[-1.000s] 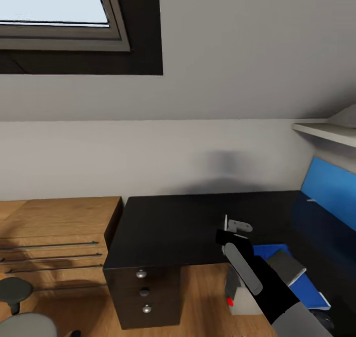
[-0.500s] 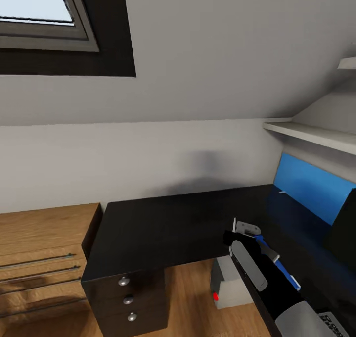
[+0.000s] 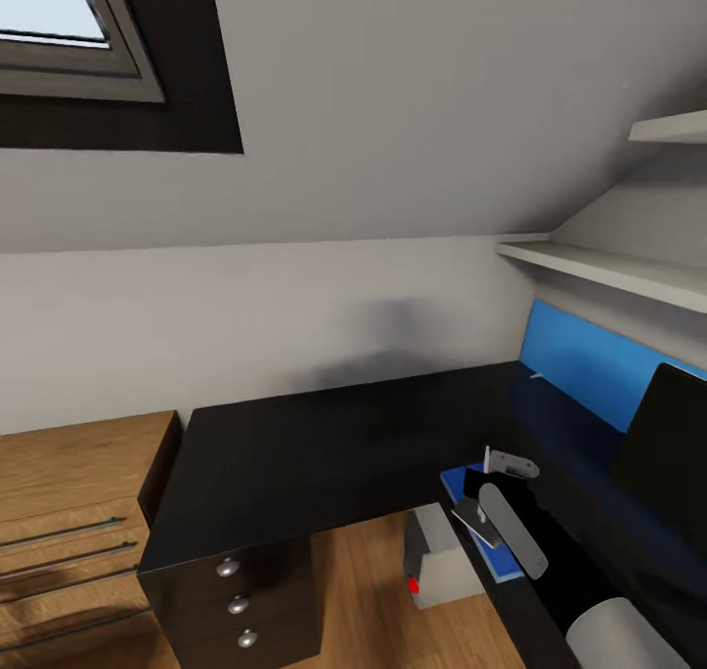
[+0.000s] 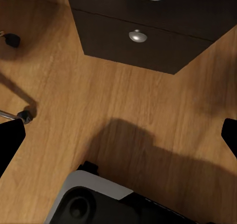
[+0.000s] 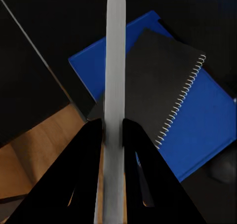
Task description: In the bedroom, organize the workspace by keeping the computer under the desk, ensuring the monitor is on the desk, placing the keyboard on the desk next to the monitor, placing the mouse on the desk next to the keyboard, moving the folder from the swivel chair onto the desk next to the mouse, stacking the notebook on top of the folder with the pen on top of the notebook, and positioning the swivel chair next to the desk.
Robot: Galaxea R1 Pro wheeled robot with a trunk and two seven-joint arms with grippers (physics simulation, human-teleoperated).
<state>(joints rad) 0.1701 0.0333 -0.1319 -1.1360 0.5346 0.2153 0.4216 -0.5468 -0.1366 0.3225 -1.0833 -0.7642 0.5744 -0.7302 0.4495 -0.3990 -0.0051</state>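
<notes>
Head view: the counter (image 3: 324, 463), an L-shaped black top, runs from about 8 o'clock to 3 o'clock, with its drawer unit (image 3: 236, 600) and round knobs at 7 o'clock. The computer (image 3: 437, 556) stands on the wooden floor under the counter's inner corner at 5 o'clock, its red dot facing out. Just beside it at 4 o'clock, the folder (image 3: 456, 479) lies flat on the counter's edge. The right arm (image 3: 550, 571) reaches over the folder from 4 o'clock. The monitor (image 3: 673, 453) shows as a dark slab at 3 o'clock, in front of a blue wall panel (image 3: 579, 364). A light-wood chest of drawers (image 3: 69, 512) stands at 8 o'clock, a window (image 3: 59, 30) is at 10 o'clock, and shelves (image 3: 599, 268) are at 2 o'clock.

Left wrist view: the left pincer (image 4: 118, 135) is spread wide and holds nothing. It hangs over bare wooden floor (image 4: 74, 81) near the drawer unit's front. A caster and thin metal leg of the swivel chair (image 4: 24, 116) lie near one fingertip.

Right wrist view: the right pincer (image 5: 113, 150) is clenched on a thin whitish stick seen lengthwise, by its look the pen (image 5: 115, 61). Below it the notebook (image 5: 158, 81), dark-covered and spiral-bound, lies askew on the folder, which rests on the black counter by its edge.
</notes>
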